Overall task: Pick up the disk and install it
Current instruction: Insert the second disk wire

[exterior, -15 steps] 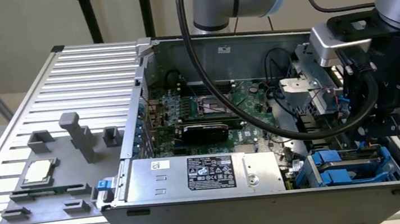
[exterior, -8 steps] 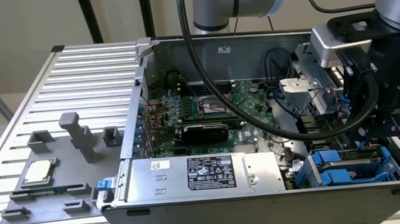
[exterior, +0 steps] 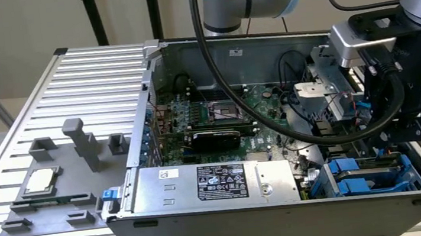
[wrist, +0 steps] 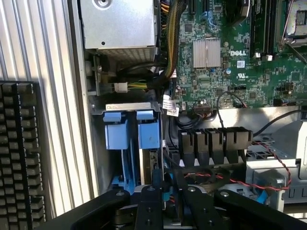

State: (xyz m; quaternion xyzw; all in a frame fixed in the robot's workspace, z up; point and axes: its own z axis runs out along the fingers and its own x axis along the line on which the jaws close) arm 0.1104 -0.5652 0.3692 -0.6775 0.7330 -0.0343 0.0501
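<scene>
1. Two blue plastic frames stand side by side in the drive bay (exterior: pixel 412 181) at the lower right of the exterior view. The disk (exterior: pixel 352 164) (wrist: pixel 148 132) is the one farther from the case's front wall, with a grey body showing behind its blue tab. The other blue frame (exterior: pixel 359 187) (wrist: pixel 116 134) lies just beside it, next to the wall.
2. The gripper (exterior: pixel 411 128) (wrist: pixel 168 206) hangs above the bay at the right edge of the exterior view, close over the disk. It is open and has hold of nothing.
3. A thick black cable (exterior: pixel 276 131) loops from the arm down across the case's inside to the gripper.
4. The open computer case (exterior: pixel 286 219) also holds a long silver power-supply box (exterior: pixel 210 183) (wrist: pixel 117 21) along its front wall, to the exterior view's left of the bay. A green motherboard (exterior: pixel 210 115) (wrist: pixel 216 52) lies behind that box.
5. At the lower left of the exterior view, a grey fixture tray (exterior: pixel 48 223) carries a small square processor chip (exterior: pixel 41 181).
6. Case and tray both rest on a slatted metal table (exterior: pixel 93 66).
7. A black keyboard (wrist: pixel 17 153) lies outside the case wall in the wrist view.
</scene>
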